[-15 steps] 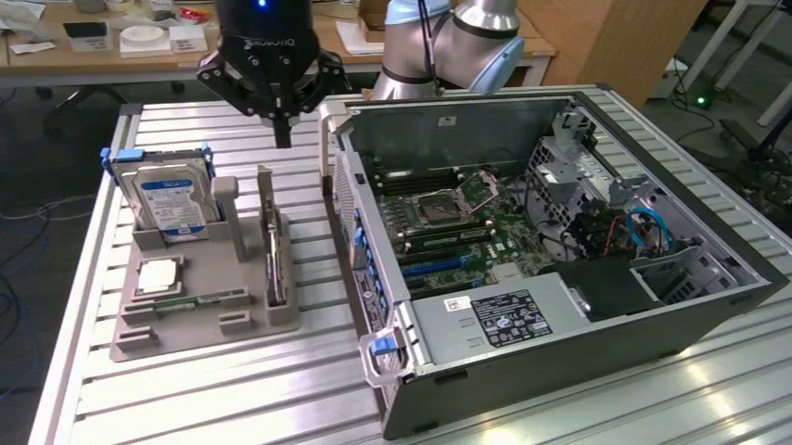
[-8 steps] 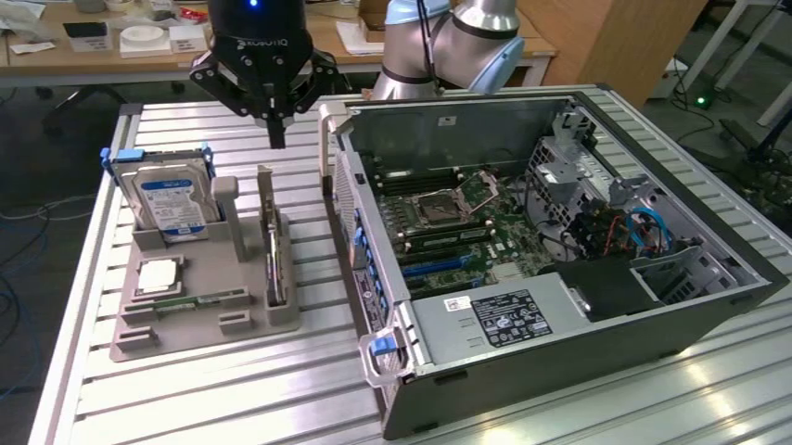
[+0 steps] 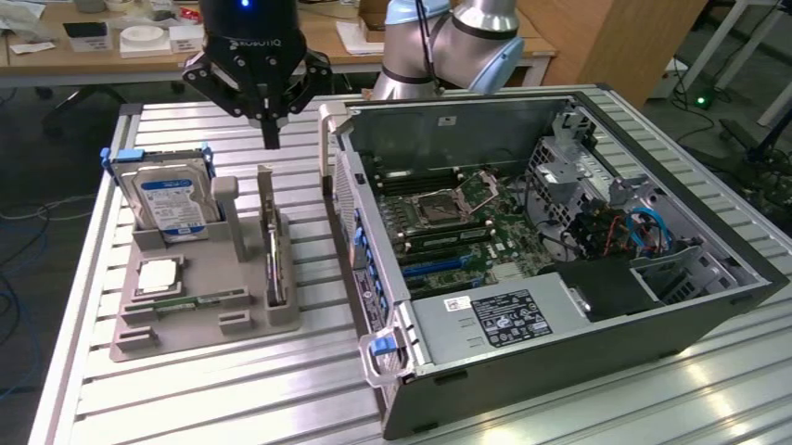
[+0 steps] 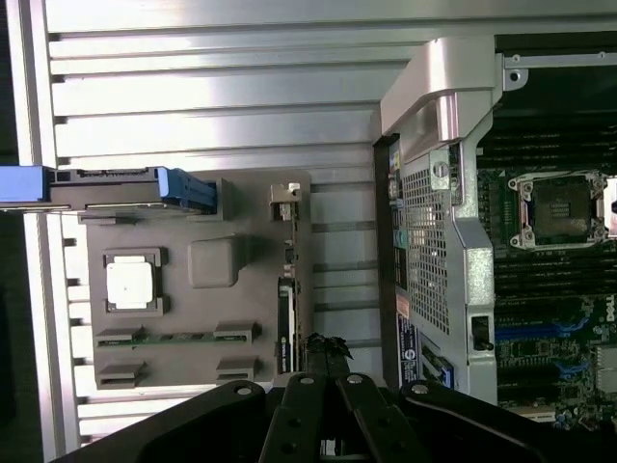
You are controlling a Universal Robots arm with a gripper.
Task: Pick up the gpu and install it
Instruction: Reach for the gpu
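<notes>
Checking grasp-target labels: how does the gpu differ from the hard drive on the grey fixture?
The gpu is a thin dark card seen edge-on; the hard drive is a thick silver box. The hard drive has a blue-white label and blue side rails; the gpu shows neither. The gpu stands nearer the computer case than the hard drive. Both stand on edge in the grey fixture; the shut gripper holds neither.

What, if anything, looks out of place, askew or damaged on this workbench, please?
Nothing stands out. The gpu stands on edge in its slot of the grey holder, the hard drive upright beside it, and the computer case lies open. The end effector hangs shut above the holder.
</notes>
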